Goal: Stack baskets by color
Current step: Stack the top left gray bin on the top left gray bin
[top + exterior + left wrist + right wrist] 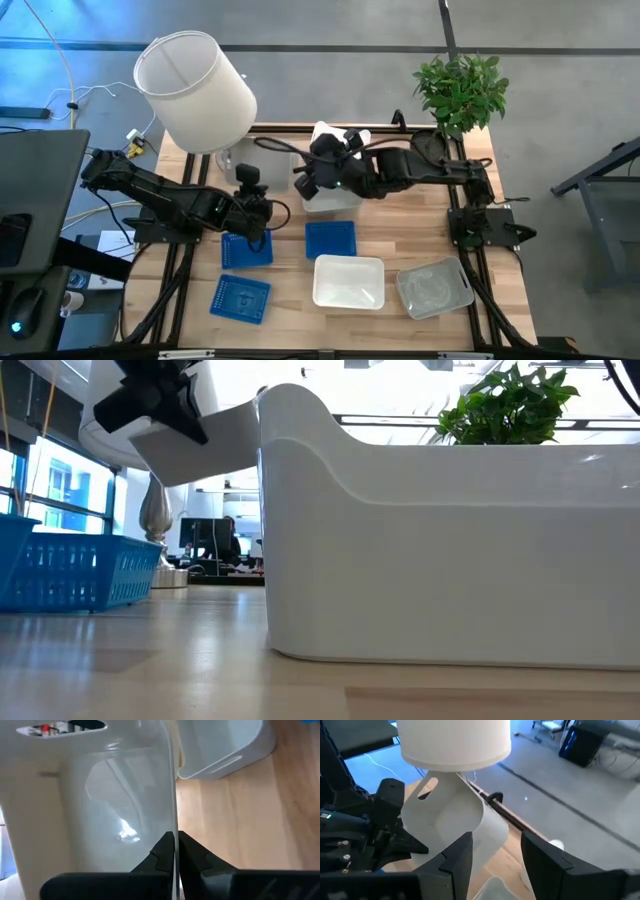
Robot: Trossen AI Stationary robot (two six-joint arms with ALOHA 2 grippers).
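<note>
My left gripper point(176, 837) is shut on a translucent clear-grey basket point(451, 820), held up off the table below the big white lampshade point(455, 740). In the high view this gripper point(248, 195) is at the table's left middle. My right gripper point(492, 860) is open in the air right of that basket, with nothing between its fingers. On the table lie three blue baskets point(247, 250) point(330, 240) point(240, 298), a white basket point(348, 281), a clear-grey basket point(433, 288) and another white one point(330, 198) under my right arm. My left gripper pinches one thin wall of the clear-grey basket point(174, 815) between its two fingers, which sit on either side of that wall. The basket is lifted clear of the table and tilted, its handle slot point(427, 790) turned up toward the lampshade.
The lampshade point(195, 90) overhangs the table's far left corner. A potted plant point(460, 90) stands at the far right. In the low view, a white basket point(450, 560) fills the foreground and a blue one point(70, 570) sits at the left. Bare wood lies between the baskets.
</note>
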